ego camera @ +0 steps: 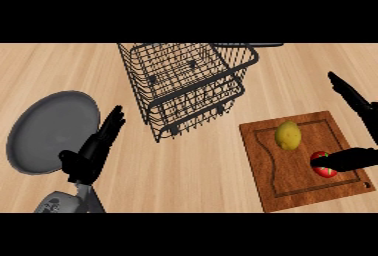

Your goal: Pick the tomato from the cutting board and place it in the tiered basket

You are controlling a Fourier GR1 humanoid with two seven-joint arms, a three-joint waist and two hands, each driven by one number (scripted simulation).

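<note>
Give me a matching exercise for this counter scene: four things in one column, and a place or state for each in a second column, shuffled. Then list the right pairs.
Things:
1. tomato
2. lemon
3. grey plate
4. tiered basket

Places or states:
A. at the counter's left, beside the open left hand
B. black wire, holding nothing, at the counter's middle
C. on the cutting board, at its upper middle, untouched
D. on the cutting board, near its right edge, with the right hand at it

Pairs: 1-D, 2-C, 3-A, 4-B
</note>
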